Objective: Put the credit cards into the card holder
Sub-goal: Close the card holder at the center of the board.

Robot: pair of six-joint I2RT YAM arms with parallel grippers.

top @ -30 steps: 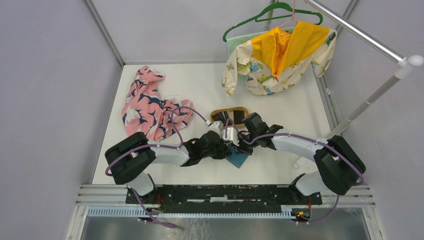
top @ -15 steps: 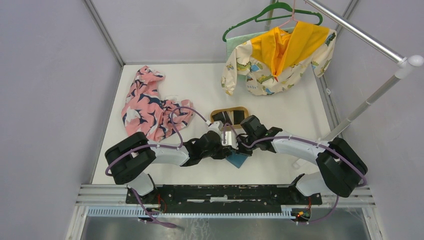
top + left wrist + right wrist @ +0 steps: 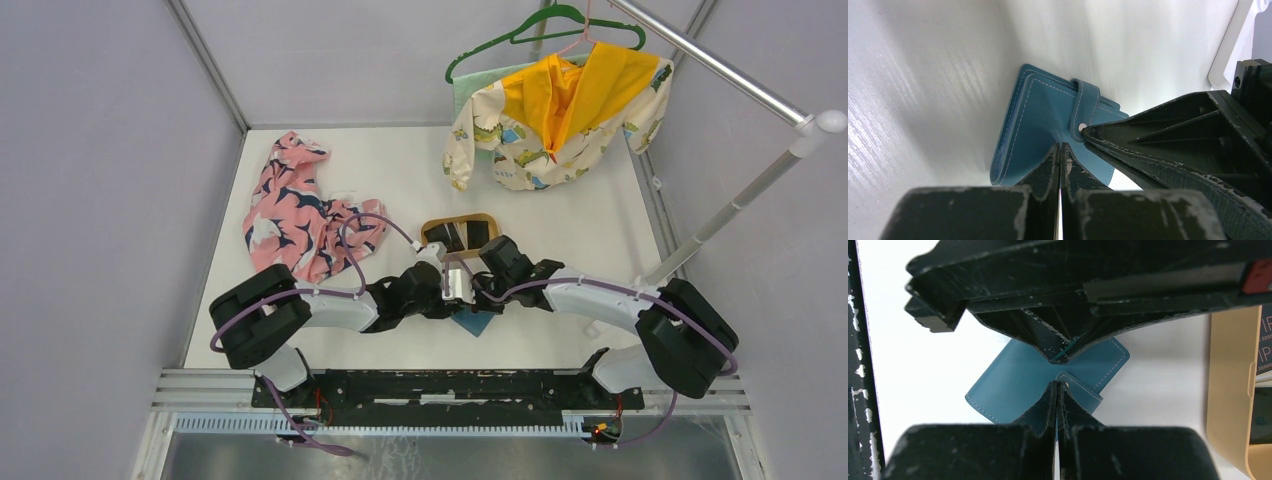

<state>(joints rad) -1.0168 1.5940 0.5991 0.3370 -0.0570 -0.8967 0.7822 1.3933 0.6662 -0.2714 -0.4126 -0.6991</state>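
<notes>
Teal card holder (image 3: 1038, 120) lies on table, just near side of tan tray (image 3: 1228, 390). My left gripper (image 3: 1060, 147) closed, pinching thin cover; right gripper (image 3: 1056, 385) closed, tips at snap tab (image 3: 1087, 100). Likely soft, light, floppy: take by cover edges.

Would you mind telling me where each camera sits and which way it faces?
Top external: high behind the left arm and right arm, facing down at the table; they meet over the card holder.
Left wrist: faces along the shut left gripper onto the card holder; right gripper intrudes.
Right wrist: faces along the shut right gripper from the opposite side; tray at right.
Both wrist views share the holder's tab.
</notes>
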